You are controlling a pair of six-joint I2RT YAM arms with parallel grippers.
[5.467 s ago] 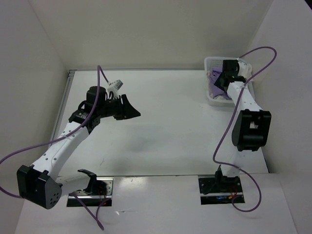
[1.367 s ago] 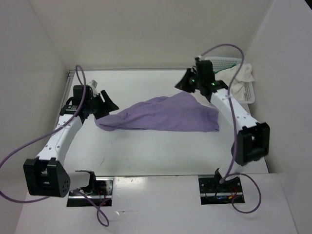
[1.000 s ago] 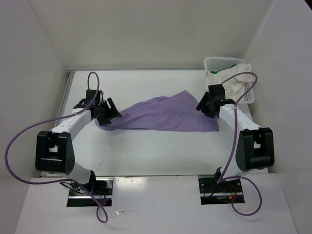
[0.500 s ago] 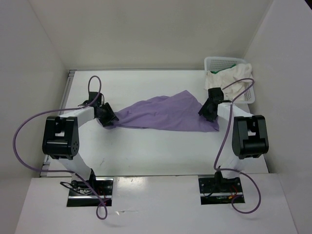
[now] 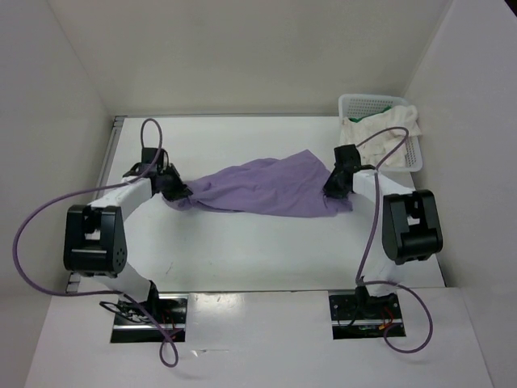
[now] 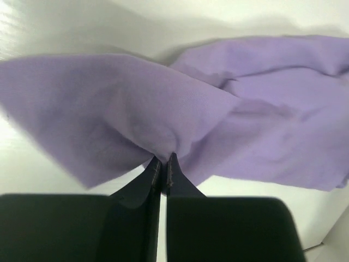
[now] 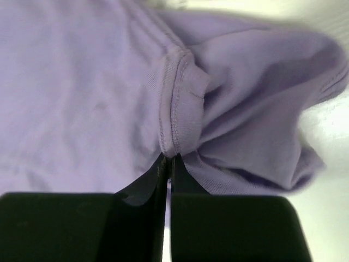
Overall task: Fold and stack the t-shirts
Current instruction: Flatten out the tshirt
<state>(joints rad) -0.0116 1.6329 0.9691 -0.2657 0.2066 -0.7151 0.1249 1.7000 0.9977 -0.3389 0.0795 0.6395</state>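
Both claws are closing out the grasp. A second ago I was watching the left gripper (image 5: 172, 188) and right gripper (image 5: 332, 187) hanging spread over the two ends of the lavender shirt (image 5: 262, 187). Now both are pressed together and pinching cloth.

Left wrist view is showing the fingertips (image 6: 155, 173) meeting on a gathered pucker of purple fabric, with the rest fanning away from them. Right wrist view is showing the same, with the jaws biting right at a stitched seam (image 7: 175, 109).

The arms are also sitting lower and further in than half a second ago, and the shirt's ends are pulling in slightly toward each claw.

What I'm reading from that: pick-up is secured at both ends, so I'm expecting a lift-and-stretch to flatten it next. No fold is made yet.

The shirt is lying bunched across the middle of the table (image 5: 242, 250), stretched between the claws. Its left tip is in the left claw and its right edge is in the right claw, everything else resting on the surface.

The off-white shirt (image 5: 384, 129) and green shirt (image 5: 388, 107) are waiting in the basket (image 5: 360, 98) at the far right corner, near the right claw but clear of it.
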